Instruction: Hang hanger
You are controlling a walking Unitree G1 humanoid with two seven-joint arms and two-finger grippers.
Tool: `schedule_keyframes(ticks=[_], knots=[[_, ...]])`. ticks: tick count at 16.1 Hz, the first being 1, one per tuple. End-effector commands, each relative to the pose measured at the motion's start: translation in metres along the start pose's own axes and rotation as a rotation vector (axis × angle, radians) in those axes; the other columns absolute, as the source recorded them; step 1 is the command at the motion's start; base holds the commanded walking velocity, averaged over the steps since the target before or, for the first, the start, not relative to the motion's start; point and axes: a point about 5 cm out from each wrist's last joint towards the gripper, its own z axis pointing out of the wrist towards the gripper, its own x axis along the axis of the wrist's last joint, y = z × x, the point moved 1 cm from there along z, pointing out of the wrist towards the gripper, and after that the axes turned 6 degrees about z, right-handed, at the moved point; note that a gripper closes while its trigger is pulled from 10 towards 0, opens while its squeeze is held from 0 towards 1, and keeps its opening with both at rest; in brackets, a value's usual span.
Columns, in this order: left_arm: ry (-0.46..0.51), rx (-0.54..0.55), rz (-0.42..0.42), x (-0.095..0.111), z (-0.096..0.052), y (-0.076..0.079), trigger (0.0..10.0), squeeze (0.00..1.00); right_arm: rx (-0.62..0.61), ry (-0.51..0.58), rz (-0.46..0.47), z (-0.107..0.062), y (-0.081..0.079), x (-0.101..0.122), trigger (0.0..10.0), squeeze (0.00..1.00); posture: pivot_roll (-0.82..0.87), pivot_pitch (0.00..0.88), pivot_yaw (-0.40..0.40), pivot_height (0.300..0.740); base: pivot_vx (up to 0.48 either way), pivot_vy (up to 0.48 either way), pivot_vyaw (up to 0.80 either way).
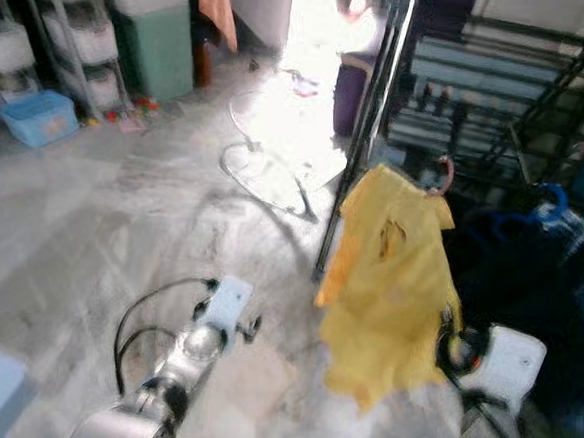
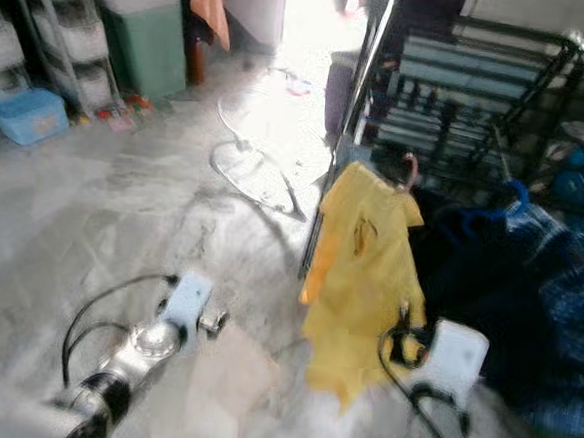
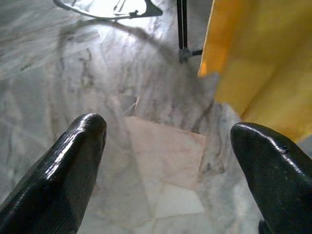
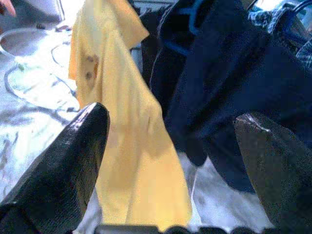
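Observation:
A yellow shirt (image 1: 388,286) hangs on a hanger whose reddish hook (image 1: 442,173) sits over the black clothes rack (image 1: 363,134). Beside it to the right hang dark navy garments (image 4: 229,92), one on a blue hanger (image 1: 552,200). My right gripper (image 4: 170,117) is open, low and just in front of the yellow shirt (image 4: 126,131) and the navy clothes, holding nothing. My left gripper (image 3: 168,131) is open over the marble floor, left of the shirt's hem (image 3: 258,73), with nothing between its fingers. The silver left arm (image 1: 209,324) and the right wrist (image 1: 502,364) reach in from below.
A looped hose (image 1: 265,172) lies on the marble floor ahead. White shelf units (image 1: 74,33), a blue basket (image 1: 40,118) and a green cabinet (image 1: 158,49) stand at the back left. A purple bin (image 1: 351,88) stands behind the rack.

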Motion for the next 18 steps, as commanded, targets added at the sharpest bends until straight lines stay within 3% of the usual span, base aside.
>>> schedule_keyframes(ticks=[1,14,16,18], knots=[[0.007,0.003,0.018,0.004,0.001,-0.001,10.0,0.0,-0.016,0.012,-0.007,0.001,0.004,0.003,10.0,1.0,-0.02,0.0,-0.055,0.74,-0.27,0.0,0.0],[-0.002,-0.007,0.029,0.002,0.001,0.006,10.0,0.0,-0.008,-0.038,0.011,0.001,0.003,-0.008,10.0,1.0,-0.03,0.001,-0.055,0.74,-0.273,0.0,0.0],[-0.011,-0.002,0.035,-0.001,0.0,0.011,10.0,0.0,0.037,-0.076,0.019,0.001,-0.003,-0.024,10.0,1.0,-0.02,0.0,-0.058,0.74,-0.135,0.0,0.0],[-0.027,0.035,0.004,-0.003,0.0,0.008,10.0,0.0,0.029,-0.137,0.085,0.001,0.0,-0.045,10.0,1.0,-0.01,0.0,-0.065,0.74,0.0,0.0,0.0]])
